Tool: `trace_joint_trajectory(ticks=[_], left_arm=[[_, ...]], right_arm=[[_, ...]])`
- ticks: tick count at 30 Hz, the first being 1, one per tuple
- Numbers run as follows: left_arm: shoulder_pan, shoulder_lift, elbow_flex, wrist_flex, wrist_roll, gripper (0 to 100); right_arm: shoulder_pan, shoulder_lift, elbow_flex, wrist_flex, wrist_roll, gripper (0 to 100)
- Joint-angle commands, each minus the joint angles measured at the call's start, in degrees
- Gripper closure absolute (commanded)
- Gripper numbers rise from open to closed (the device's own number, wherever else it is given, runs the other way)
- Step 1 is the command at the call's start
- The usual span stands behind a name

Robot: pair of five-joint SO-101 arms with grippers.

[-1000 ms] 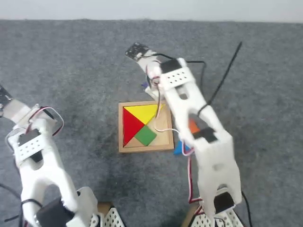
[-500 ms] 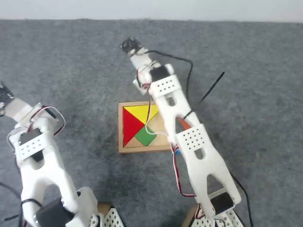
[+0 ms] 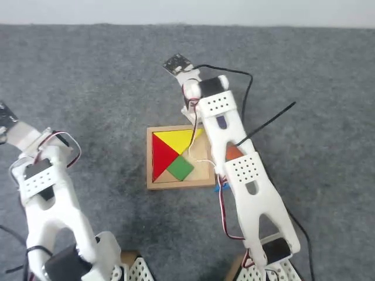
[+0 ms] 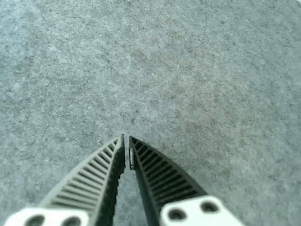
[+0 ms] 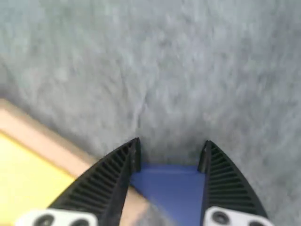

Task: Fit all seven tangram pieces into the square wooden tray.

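So the left arm point(image 3: 44, 187) sits around 8 o'clock, left end effector point(image 4: 126, 139) pinched closed, while the right arm point(image 3: 234, 152) stretches toward 12 o'clock, right end effector point(image 5: 171, 142) straddling a blue piece point(image 5: 174, 188).

The table cover point(image 3: 88, 88) is grey cloth, felt-like, matt and slightly fuzzy. The tray point(image 3: 176, 183) is pale wood with a smooth, dull rim. The yellow piece point(image 3: 173, 140), red piece point(image 3: 159, 158), green piece point(image 3: 180, 168) and blue piece point(image 5: 171, 186) look smooth and matt. The left gripper point(image 4: 127, 146) and right gripper point(image 5: 170, 155) have ribbed black plastic fingers point(image 4: 101, 174) on white matt plastic shells
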Motion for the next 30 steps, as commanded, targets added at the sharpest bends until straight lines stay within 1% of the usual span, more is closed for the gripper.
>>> trace_joint_trajectory(ticks=[1,8,11,14,17,20,22,24,26,30], left_arm=[[0.44,-2.11,-2.68,-1.32,0.35,99],[0.44,-2.37,-2.33,-1.32,0.35,99],[0.44,-2.37,-2.33,-1.32,0.35,99],[0.53,-2.46,-2.33,-1.32,0.35,99],[0.53,-2.46,-2.33,-1.32,0.35,99],[0.53,-2.46,-2.33,-1.32,0.35,99],[0.62,-2.46,-2.33,-1.32,0.35,99],[1.58,-2.46,-2.33,-1.32,0.26,99],[1.76,-2.46,-2.24,-1.32,0.18,99],[1.49,-2.46,-2.24,-1.32,0.18,99]], right_arm=[[2.42,-6.11,-2.11,5.41,5.89,78.2],[6.99,-13.49,-1.76,5.76,11.08,77.9],[9.27,-17.19,-0.18,5.85,14.59,77.9],[11.3,-22.2,7.47,5.85,21.1,77.9],[12.09,-27.82,19.25,5.67,31.65,78.0],[11.21,-32.13,31.12,5.41,43.87,77.9],[9.45,-33.89,36.22,5.23,49.14,77.9],[7.43,-34.24,37.71,5.23,51.52,77.9],[5.76,-33.71,37.63,4.7,51.87,77.7],[3.56,-31.52,37.54,4.09,53.27,69.8]])
